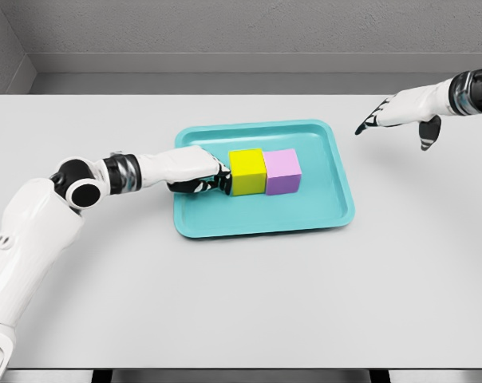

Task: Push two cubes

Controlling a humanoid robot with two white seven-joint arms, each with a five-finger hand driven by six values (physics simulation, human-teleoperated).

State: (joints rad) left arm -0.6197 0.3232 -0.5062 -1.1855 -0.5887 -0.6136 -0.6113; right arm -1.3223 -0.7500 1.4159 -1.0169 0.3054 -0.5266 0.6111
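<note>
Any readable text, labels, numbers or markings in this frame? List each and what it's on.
None readable.
Yellow cube: plain faces, no text.
Pink cube: plain faces, no text.
Tray: plain teal, no label.
Table: bare grey, no markings.
Left hand and right hand: white shells with dark joints, no lettering visible.
</note>
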